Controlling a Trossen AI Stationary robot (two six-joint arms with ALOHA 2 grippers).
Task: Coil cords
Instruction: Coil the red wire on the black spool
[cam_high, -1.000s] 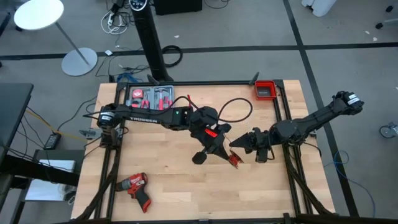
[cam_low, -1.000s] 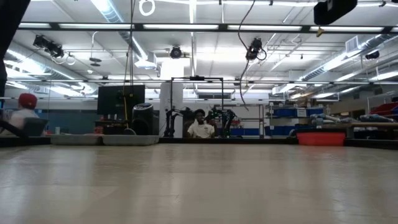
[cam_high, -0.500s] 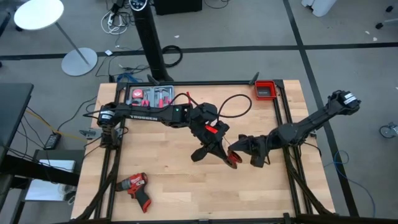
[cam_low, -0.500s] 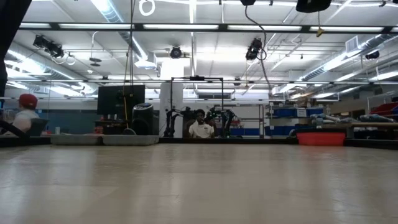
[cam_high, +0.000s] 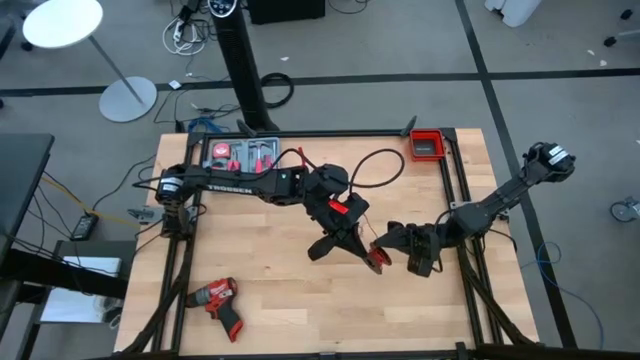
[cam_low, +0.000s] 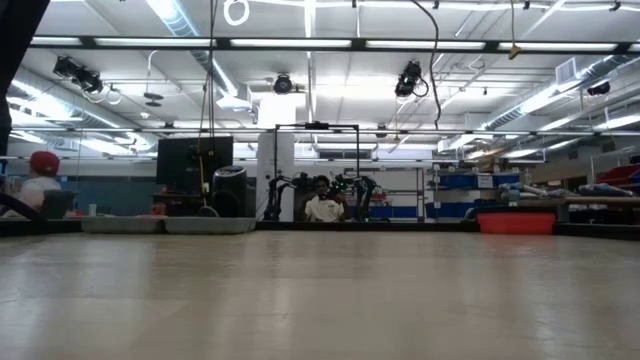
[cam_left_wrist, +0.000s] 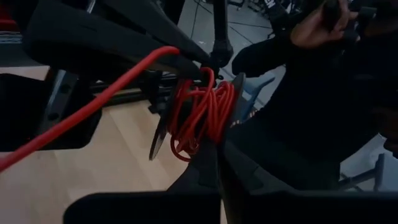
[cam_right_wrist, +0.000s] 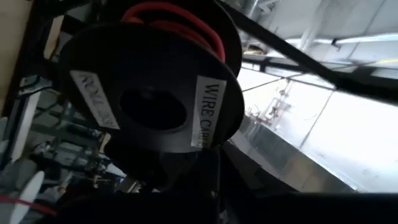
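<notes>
Near left: a drill lies on the surface, well apart from the work.
Left claw: the left claw hangs over the middle of the surface, closed, gripping the spool that the red wire is wound on.
Right claw: the right claw faces it from the right, closed. Its wrist view is filled by a black spool right at the fingers, which the left claw grips.
Just changed: over the last second the right claw has risen a little, and its forearm has swung with it. The left claw has barely shifted. In the low view the dark arm part at the top right has gone, and only a hanging cable shows.
Meaning for the task: judged from this, the red wire is mid-wind and the right arm is bringing the wire round the spool for another turn. The coil is partly built, not finished.
Red wire, look: thin and bright, with several loose, uneven turns bunched together between the two claws. One taut strand runs off towards the far left, past the left arm.
Black cable: the thicker black cable lies farther back, right of centre, in one open loop. It is uncoiled, and no claw touches it.
Far edge: a tool tray sits at the far left and a red bin at the far right corner.
</notes>
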